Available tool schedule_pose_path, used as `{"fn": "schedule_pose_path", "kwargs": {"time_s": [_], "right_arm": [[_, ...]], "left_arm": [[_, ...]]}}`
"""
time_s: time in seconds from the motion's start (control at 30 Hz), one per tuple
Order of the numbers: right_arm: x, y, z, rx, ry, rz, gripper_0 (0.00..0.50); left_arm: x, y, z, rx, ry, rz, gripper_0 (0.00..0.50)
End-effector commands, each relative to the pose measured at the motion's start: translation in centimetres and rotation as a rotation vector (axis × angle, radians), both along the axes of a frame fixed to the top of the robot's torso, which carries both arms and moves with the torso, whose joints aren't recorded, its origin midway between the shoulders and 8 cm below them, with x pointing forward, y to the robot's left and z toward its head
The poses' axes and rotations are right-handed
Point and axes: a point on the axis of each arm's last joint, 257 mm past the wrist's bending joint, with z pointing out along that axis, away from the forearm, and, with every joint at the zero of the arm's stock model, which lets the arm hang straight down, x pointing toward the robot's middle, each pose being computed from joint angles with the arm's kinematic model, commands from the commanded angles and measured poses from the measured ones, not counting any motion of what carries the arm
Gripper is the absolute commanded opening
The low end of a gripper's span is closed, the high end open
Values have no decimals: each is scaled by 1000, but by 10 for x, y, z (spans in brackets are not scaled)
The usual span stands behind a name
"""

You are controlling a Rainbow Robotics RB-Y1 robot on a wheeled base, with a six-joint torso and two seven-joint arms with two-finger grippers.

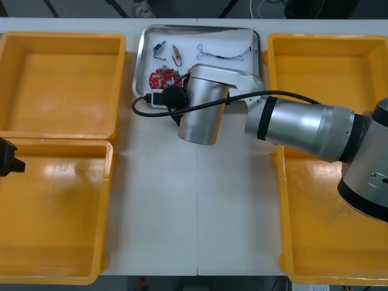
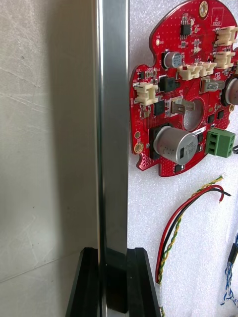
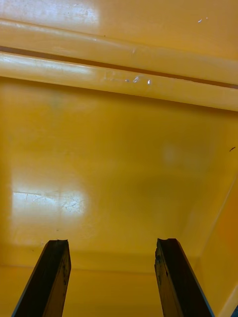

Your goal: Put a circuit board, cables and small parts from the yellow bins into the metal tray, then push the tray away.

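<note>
We see the right gripper point(image 2: 113, 257) pinching the near rim of the loaded metal tray point(image 2: 111, 124) between the yellow bins point(image 1: 60, 79); we judge it stiff, light and slick, best gripped there; left gripper point(image 3: 113, 242) parted, idle.

Reads as a robotics lab, set up as an electronics-assembly cell. Evidence: plain light bench point(image 1: 194, 212) with a centre seam, laid out like a kitting station. Four identical yellow bins point(image 1: 60, 85), two left, two right. Shiny metal tray point(image 1: 206, 35) at far middle, white inside. In it: bare round red circuit board point(image 2: 183, 89) with capacitors, white connectors and a green terminal block, loose red and yellow cable point(image 2: 173, 233), small metal parts point(image 1: 176, 56). Big silver robot arm point(image 1: 303, 124) reaching in from the right. Dark floor point(image 1: 182, 7) past the far bench edge, with black stand legs and a stray white cord.
</note>
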Motion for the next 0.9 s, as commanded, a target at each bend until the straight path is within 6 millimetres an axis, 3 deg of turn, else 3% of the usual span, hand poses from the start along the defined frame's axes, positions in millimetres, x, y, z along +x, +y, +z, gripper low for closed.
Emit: {"fn": "schedule_pose_path", "kwargs": {"time_s": [0.03,0.2,0.23,0.33,0.63,0.9], "right_arm": [[9,27,45,19,-69,47,0],[11,24,40,-84,-71,99,0],[12,23,39,-126,-73,122,222],[12,21,34,-168,-42,145,500],[-4,20,31,-72,84,86,500],[-30,33,41,43,120,2,500]], "left_arm": [[-5,12,12,83,-14,-93,500],[-5,12,12,83,-14,-93,500],[-5,12,12,83,-14,-93,500],[-5,12,12,83,-14,-93,500],[-5,12,12,83,-14,-93,500],[-5,12,12,83,-14,-93,500]]}}
